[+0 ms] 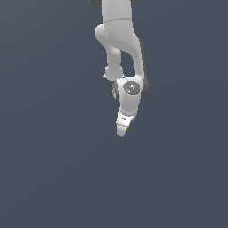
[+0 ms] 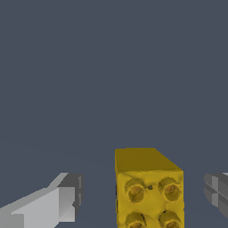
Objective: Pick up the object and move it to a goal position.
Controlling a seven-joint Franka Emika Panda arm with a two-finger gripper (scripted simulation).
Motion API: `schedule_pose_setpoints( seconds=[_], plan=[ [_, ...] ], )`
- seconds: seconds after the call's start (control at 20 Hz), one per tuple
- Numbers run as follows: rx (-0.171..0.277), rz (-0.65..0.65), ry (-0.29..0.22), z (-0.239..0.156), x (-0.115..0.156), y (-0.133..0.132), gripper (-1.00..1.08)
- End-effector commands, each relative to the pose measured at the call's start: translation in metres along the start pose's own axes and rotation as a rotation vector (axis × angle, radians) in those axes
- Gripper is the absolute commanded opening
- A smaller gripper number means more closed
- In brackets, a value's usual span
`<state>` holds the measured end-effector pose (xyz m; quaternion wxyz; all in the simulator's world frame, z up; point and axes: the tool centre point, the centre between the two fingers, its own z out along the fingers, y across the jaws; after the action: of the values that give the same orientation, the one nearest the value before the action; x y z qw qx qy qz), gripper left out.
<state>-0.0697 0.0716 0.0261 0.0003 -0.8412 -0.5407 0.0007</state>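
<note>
The object (image 2: 149,189) is a yellow-gold block with round studs on the face toward the wrist camera. It stands between the two fingers of my gripper (image 2: 141,190), with a visible gap on each side, so the gripper is open around it and not touching it. One light grey finger (image 2: 62,200) is farther from the block than the darker finger (image 2: 216,191). In the exterior view the white gripper (image 1: 122,130) points down at the grey surface, and the object (image 1: 128,129) shows only as a tiny yellow speck at the fingertips.
A plain dark grey surface (image 1: 53,169) fills both views. The white arm (image 1: 118,40) comes down from the top of the exterior view. Nothing else shows, and no goal marker is in sight.
</note>
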Motion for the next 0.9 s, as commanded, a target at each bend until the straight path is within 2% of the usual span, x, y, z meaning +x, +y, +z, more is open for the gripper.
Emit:
schedule_pose_setpoints(
  seconds=[0.0,0.05,0.1,0.85],
  plan=[
    [-0.001,0.000,0.001,0.0039,0.0003,0.0006,1.00],
    [-0.001,0.000,0.001,0.0042,0.0003,0.0006,1.00],
    [-0.001,0.000,0.001,0.0042,0.0003,0.0006,-1.00],
    [-0.002,0.000,0.001,-0.0004,0.0031,0.0049,-1.00]
  ],
)
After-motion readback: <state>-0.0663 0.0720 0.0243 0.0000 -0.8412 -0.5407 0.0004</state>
